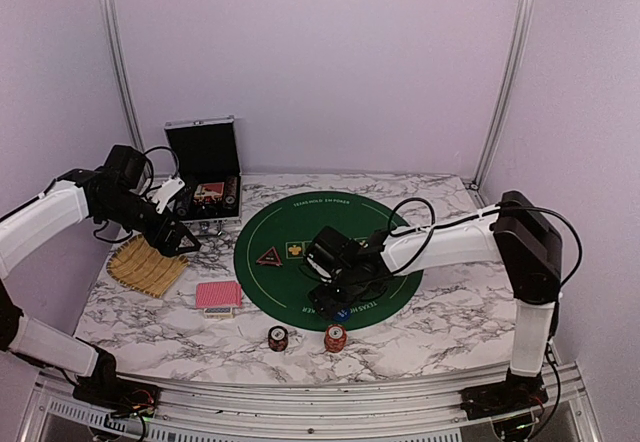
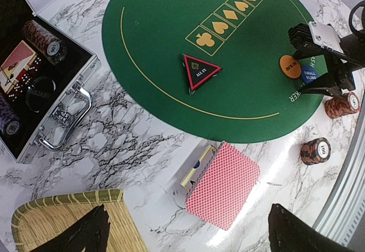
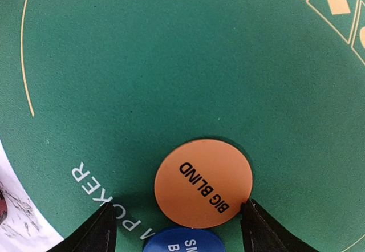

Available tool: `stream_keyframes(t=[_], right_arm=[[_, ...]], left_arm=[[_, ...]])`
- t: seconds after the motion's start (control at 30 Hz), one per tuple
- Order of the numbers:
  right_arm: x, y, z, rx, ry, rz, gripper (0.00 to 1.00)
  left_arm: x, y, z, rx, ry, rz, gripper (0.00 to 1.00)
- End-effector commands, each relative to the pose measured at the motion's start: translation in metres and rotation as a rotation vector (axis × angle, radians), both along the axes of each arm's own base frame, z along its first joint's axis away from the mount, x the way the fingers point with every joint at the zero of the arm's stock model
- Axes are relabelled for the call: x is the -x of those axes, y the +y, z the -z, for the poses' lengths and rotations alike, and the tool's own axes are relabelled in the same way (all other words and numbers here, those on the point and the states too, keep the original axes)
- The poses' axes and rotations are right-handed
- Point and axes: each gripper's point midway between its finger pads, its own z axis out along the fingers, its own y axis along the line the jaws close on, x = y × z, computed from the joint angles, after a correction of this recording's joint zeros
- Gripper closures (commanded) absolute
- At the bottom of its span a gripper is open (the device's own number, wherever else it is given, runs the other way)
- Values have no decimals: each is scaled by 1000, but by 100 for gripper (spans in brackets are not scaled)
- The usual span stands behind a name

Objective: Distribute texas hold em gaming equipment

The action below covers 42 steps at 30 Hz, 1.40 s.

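Out, I judge: orange disc (image 3: 203, 183), blue disc (image 3: 183, 242), triangular marker (image 2: 199, 71) on mat (image 2: 165, 29); cards (image 2: 222, 185), two chip stacks (image 2: 315, 151) | remaining: chips (image 2: 45, 38) in case (image 2: 63, 112) | left fingers (image 2: 85, 232) spread | right fingers (image 3: 97, 229) spread astride orange disc

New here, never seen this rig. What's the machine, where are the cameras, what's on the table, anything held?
Two white robot arms each end in a two-finger gripper. One picture looks down from above and behind them; the other two come from cameras on the left and right wrists. On the marble table: a round green felt mat carrying a dark red-edged triangular marker, an orange BIG BLIND disc and a blue disc; a pile of red-backed playing cards; two stacks of striped-edge poker chips; an open silver metal case; a yellow woven straw tray. The left gripper is open and empty near the tray. The right gripper, open, straddles the orange disc; nothing is held.
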Motion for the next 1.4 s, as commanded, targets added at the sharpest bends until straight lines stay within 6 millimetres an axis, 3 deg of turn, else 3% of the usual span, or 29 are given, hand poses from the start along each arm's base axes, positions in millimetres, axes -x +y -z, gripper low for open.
stream_keyframes(t=[0.0,0.13,0.3,0.77,1.03,1.37], right_arm=[[-6,-4,3,22,-20,24,27],[-11,-9,7,25,-16,37,30],[-22,-12,8,15,-23,61,42],[-80,-24,12,68,-111,107,57],[-146,-37,5,52,-182,176,58],[-231,-36,-5,-10,-239,230,62]], left_arm=[[1,-2,-8,-4,-4,17,1],[2,-2,-8,-6,0,18,1],[1,-1,-9,-12,-5,12,1],[0,1,-19,-24,-30,3,1],[2,3,-17,-31,-24,3,1],[6,3,-13,-36,-12,16,1]])
